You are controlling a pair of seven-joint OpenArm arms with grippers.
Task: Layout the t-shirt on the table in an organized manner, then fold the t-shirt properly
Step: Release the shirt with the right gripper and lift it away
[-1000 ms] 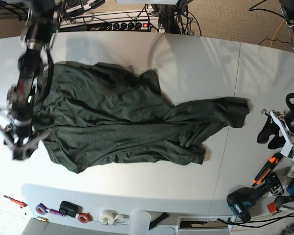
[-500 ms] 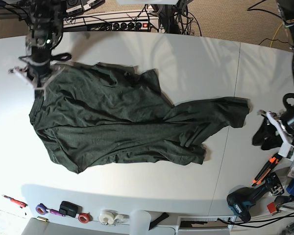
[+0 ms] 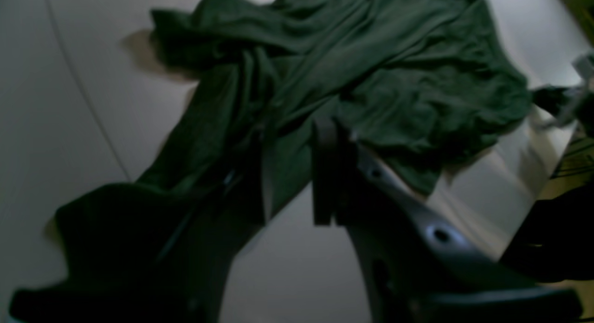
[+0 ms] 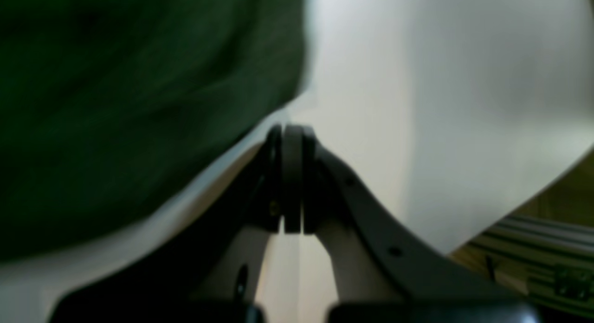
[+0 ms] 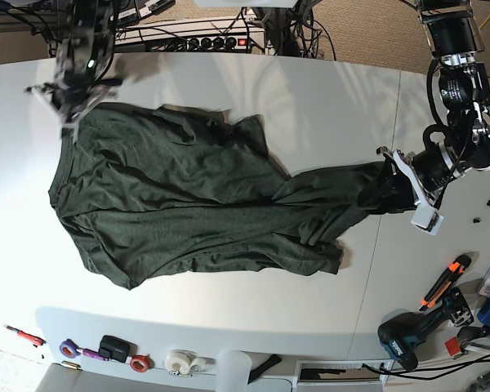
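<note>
T-shirt point(image 5: 196, 200) lies spread but rumpled across the middle of the bench point(image 5: 327, 98), so the laying-out part of the task looks only partly done and no fold has been made yet. Most of the body is roughly flat, with its broad end toward the bench's left edge in the base view. Toward the right it narrows into a bunched, twisted strip, and a loose flap is turned over on itself toward the far edge. Creases run along its length, and the near hem curls under.

The right pincer point(image 4: 291, 174) is at the shirt's far-left corner, beside the far edge of the bench. Its jaws are pressed fully together, and the wrist view shows no cloth between them, only the shirt edge just beside. The left pincer point(image 3: 290, 174) is at the bunched right end. Its jaws stand partly apart with green cloth showing between them, though whether they have hold of it I cannot tell from the dim, blurred view.

What seems left: pull that bunched end out straight, turn the flap back, smooth sleeves and hem so the outline reads clearly, and then do all of the folding.
</note>
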